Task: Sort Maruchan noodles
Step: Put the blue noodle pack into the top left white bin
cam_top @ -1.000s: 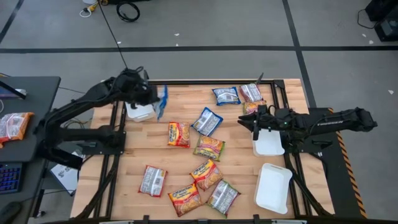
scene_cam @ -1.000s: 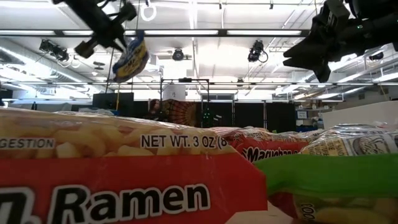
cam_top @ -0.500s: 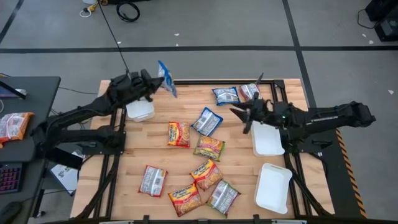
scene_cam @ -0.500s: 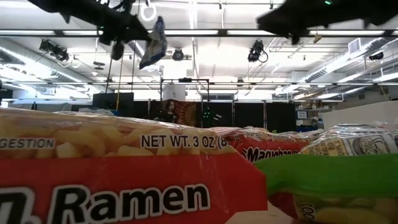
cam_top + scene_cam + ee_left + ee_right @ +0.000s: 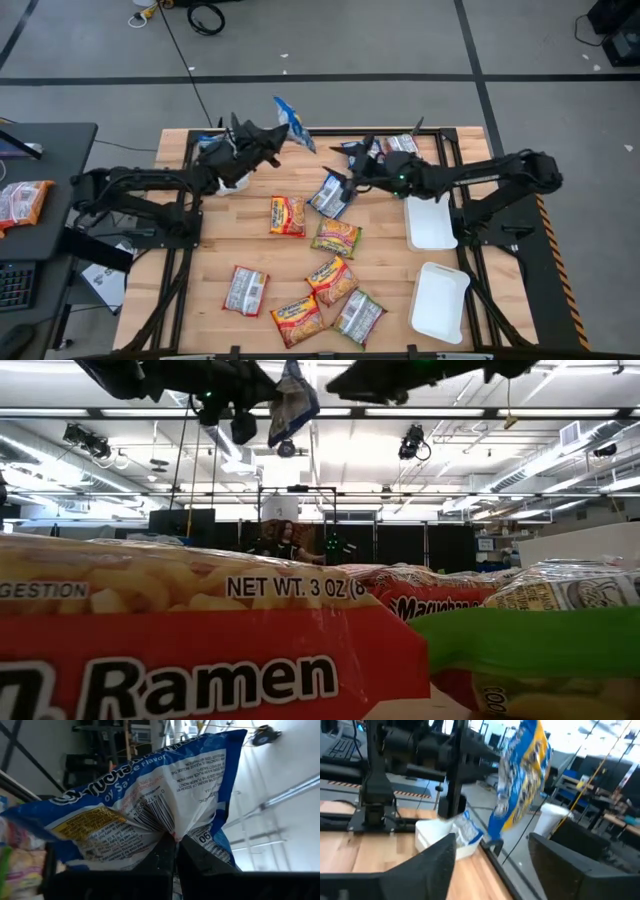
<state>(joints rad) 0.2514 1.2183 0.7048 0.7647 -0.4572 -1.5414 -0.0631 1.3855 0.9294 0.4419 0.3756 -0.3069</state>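
My left gripper (image 5: 268,136) is shut on a blue-white noodle packet (image 5: 294,122), high above the table's far edge; the packet also shows in the low view (image 5: 290,400) and the right wrist view (image 5: 522,775). My right gripper (image 5: 350,172) is open and empty above the table, between two blue packets (image 5: 335,195) (image 5: 362,152) lying flat. Several red-yellow, green and pinkish-silver packets (image 5: 337,237) lie flat on the table's middle and near part. My left gripper pinches the packet between its two fingers (image 5: 165,857) at one edge, by the barcode (image 5: 167,825), where the wrapper puckers. The fingers slant up toward the table's right and far side. The packet sticks out beyond the fingertips, lifted clear of the table.
A white tray (image 5: 228,180) stands under my left arm at the far left; the right wrist view shows a blue packet (image 5: 468,833) in it. Two white trays (image 5: 430,225) (image 5: 440,300) stand at the right. Ramen packets fill the low view's foreground (image 5: 200,660).
My left gripper has swung from over the left tray up and toward the table's right and far edge, carrying the blue packet, which now stands out beyond the fingers. My right gripper has gone from over the right tray toward the table's left, to the blue packets.
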